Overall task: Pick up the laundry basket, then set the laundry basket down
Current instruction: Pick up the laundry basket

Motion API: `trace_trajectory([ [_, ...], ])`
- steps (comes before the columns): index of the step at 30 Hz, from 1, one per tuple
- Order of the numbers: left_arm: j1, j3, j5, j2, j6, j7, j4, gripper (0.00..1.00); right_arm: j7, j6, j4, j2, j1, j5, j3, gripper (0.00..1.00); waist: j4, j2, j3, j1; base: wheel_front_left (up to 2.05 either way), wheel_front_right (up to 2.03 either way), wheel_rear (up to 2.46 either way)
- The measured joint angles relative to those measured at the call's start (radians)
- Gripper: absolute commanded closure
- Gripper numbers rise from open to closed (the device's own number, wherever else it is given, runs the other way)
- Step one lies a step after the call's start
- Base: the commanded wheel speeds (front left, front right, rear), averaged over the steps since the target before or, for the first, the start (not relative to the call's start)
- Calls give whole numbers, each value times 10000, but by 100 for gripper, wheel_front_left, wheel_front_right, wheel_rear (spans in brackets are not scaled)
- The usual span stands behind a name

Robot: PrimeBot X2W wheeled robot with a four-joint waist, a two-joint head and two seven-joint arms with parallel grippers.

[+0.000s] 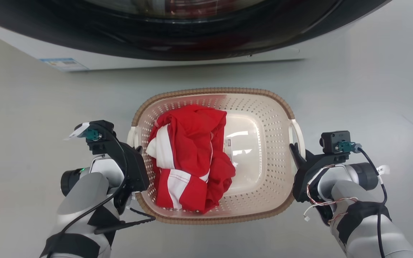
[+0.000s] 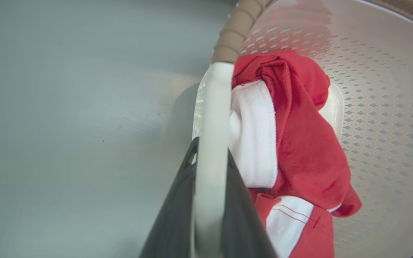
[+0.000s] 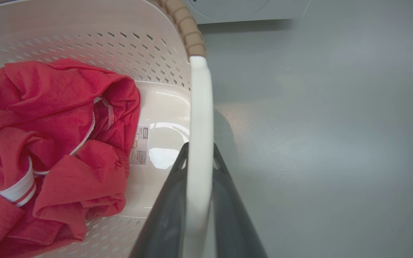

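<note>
Two grippers: one at each end of the laundry basket [image 1: 221,90], each on a white loop.
Laundry basket: cream, perforated, with a brown woven-look rim, over the grey floor [image 1: 31,107]. I cannot tell whether it rests on the floor or hangs just above it.
Washing machine [image 1: 192,32]: white body and dark round door, beyond the basket's far rim and apart from it.
Left gripper [image 1: 136,147]: at the basket's left end, with the jaws narrow.
Left handle [image 2: 215,107]: upright between that gripper's two dark fingers [image 2: 170,215], which press it from both sides.
Red garment [image 1: 188,157]: crumpled inside the basket, with white panels. It fills the basket's left half and touches the left wall.
Label [image 1: 228,147]: small, on the basket's smooth base, just beside the garment's right edge.
Right handle [image 3: 200,107]: upright at the basket's right end, joining the brown rim at its far tip.
Right gripper [image 1: 296,152]: at the basket's right end, jaws narrow, one finger on each side of the right handle and clamped on it.
</note>
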Motion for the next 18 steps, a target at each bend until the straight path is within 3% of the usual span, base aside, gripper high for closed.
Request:
trace_trajectory([
  [18,1055,-608,-1012,12,-6,1519,186,100,1331,13,362,71,866,771,535,100,-37,0,-2136,-1,0,0,0],
])
